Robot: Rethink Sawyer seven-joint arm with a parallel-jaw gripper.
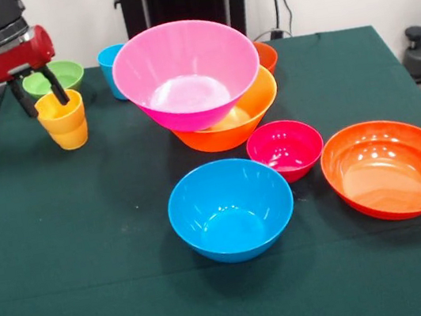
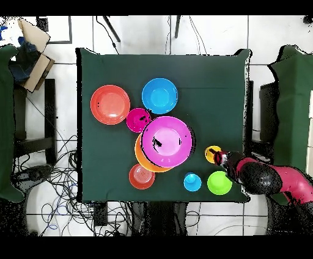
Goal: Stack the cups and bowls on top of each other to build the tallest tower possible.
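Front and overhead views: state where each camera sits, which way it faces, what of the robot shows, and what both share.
Front view: across the green-clothed table, facing the robot; red and black arm and claw at the glossy yellow-orange plastic cup.
Overhead view: above, looking straight down; arm and claw enter at the right.
Shared: the cup and the big glossy pink plastic bowl tilted in the big orange plastic bowl.
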